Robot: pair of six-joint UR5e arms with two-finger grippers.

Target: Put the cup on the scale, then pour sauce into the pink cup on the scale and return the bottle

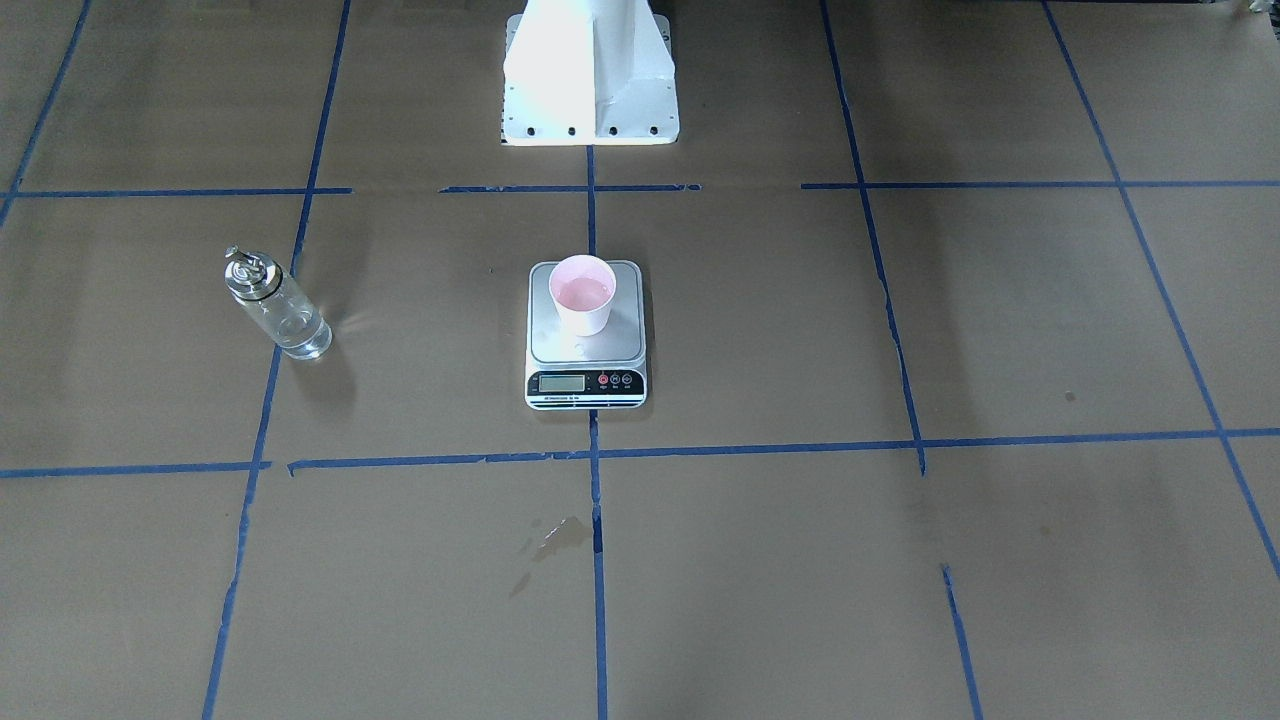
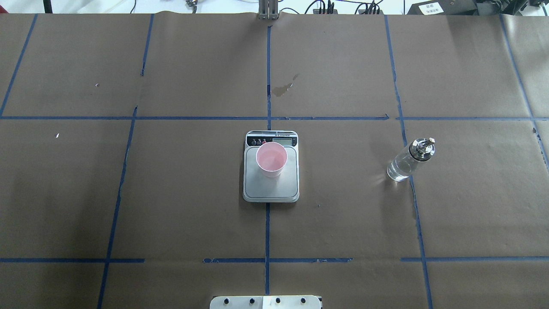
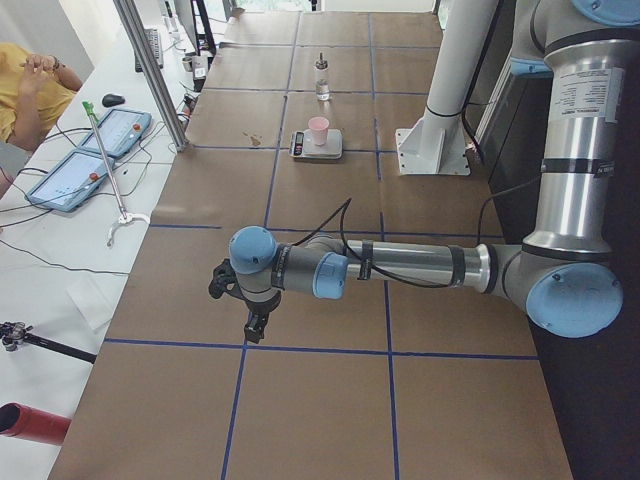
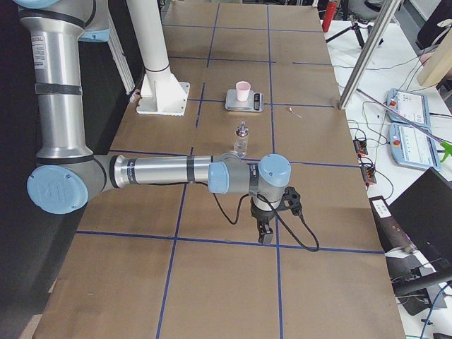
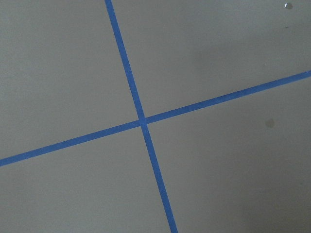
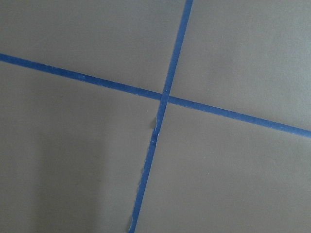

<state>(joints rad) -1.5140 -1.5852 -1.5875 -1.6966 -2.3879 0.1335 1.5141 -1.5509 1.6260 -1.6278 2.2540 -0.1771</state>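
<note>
Finds the cup [image 1: 584, 297] upright on the steel platform of the scale [image 1: 560, 345], set near the platform's middle, pink inside open to the overhead view. Seems to hold a thin layer of liquid, judging by a faint sheen at the bottom, though too small to be sure. Places the scale at the middle of the paper-covered table [image 1: 900, 330], straddling a line of blue tape [image 1: 598, 520], display strip turned away from the white base [image 1: 590, 90] of the robot. Shows the bottle [image 1: 277, 305] upright on the robot's right side, well apart from the scale, foot on or just beside another tape line, metal pourer cap on top, the sauce [image 1: 300, 332] clear in its lower part. Touches only the table. Puts the left gripper [image 3: 255, 322] well above the paper far out toward the table's left end, pointing down near a tape line, well apart from cup, scale and bottle. Cannot tell from that side view whether spread or closed. Puts the right gripper [image 4: 265, 233] likewise raised and pointing down toward the right end, nearer the bottle yet apart from it. Cannot tell its state either. Gives only brown paper and a crossing of tape from each wrist camera. Marks a small dark stain [image 1: 560, 535] on the operators' side of the scale, beside the centre tape line. Catches part of a person [image 3: 30, 85] in yellow at a side desk.
</note>
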